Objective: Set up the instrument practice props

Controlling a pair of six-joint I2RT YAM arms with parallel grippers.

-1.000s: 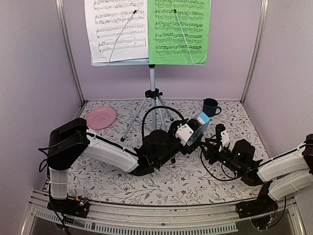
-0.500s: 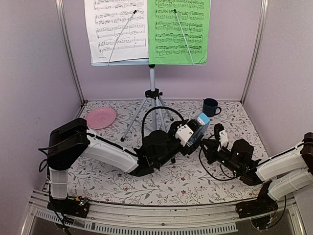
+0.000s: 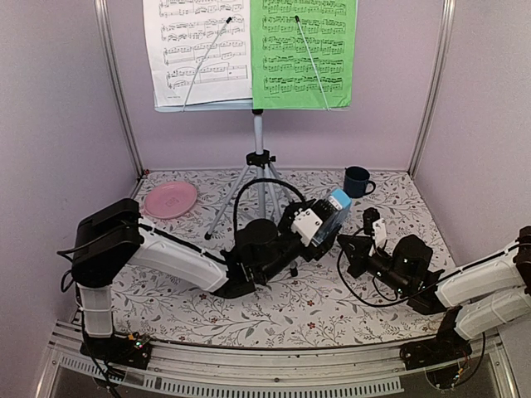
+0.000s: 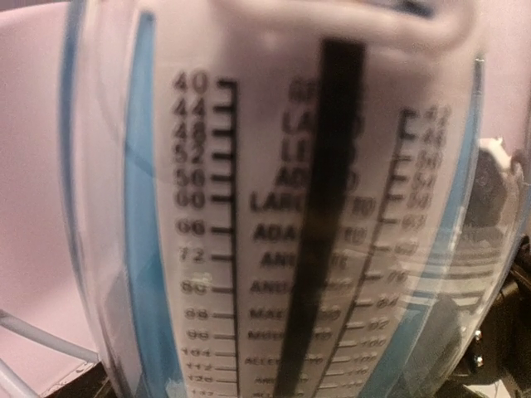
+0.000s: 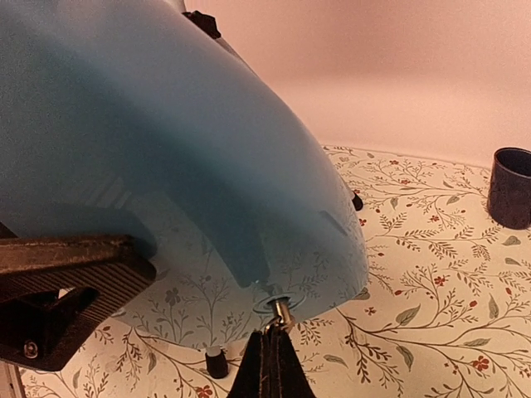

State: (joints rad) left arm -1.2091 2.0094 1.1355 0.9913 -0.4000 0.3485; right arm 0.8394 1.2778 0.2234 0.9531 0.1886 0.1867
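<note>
The small blue metronome [image 3: 337, 207] is held tilted above the table with my left gripper [image 3: 319, 222] shut on its sides. Its tempo scale and dark pendulum fill the left wrist view, where the metronome [image 4: 315, 207] hides my fingers. My right gripper [image 3: 346, 243] sits right of it, and in the right wrist view this gripper [image 5: 270, 342] is shut on the small metal winding key [image 5: 282, 313] at the base of the blue metronome [image 5: 166, 141]. At the back stands the music stand [image 3: 258, 137] on its tripod, carrying a white page [image 3: 197, 50] and a green page [image 3: 303, 50].
A pink plate [image 3: 171, 199] lies at the back left by the tripod legs. A dark blue mug [image 3: 358, 181] stands at the back right, the mug [image 5: 509, 186] also showing in the right wrist view. Lilac walls close in three sides.
My right gripper's jaws have closed onto the winding key. The left arm has carried the metronome slightly left and up, and the right gripper followed it.
</note>
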